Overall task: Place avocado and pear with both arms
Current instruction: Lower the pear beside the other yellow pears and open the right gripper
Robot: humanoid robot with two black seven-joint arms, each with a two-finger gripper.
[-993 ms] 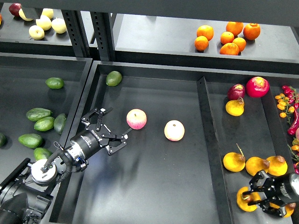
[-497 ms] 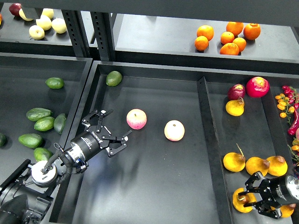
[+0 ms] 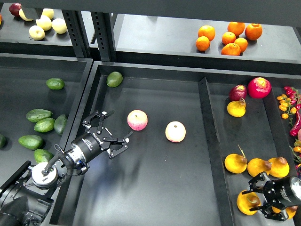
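The right hand [image 3: 264,207] sits at the lower right corner of the view, its fingers spread around a golden pear [image 3: 248,202] that lies in the right compartment [image 3: 244,136] of the surface. The fingers straddle the fruit, but whether they press on it cannot be told. Three more yellow-orange pears rest just above it in the same compartment, close together.

The left hand [image 3: 109,135] hangs over the left part of the middle tray [image 3: 155,188], fingers spread and holding nothing. It points up and to the right, toward a pink-yellow apple [image 3: 137,120] lying just beyond its fingertips.

The avocado [image 3: 38,115], dark green and elongated, lies in the back left corner of the middle tray, with its long axis running roughly left to right. From the left hand it lies farther back, in the same tray, with no wall between. The left arm is by far the nearer to it. The left hand therefore need not cross a wall before it can close across the avocado's short axis.
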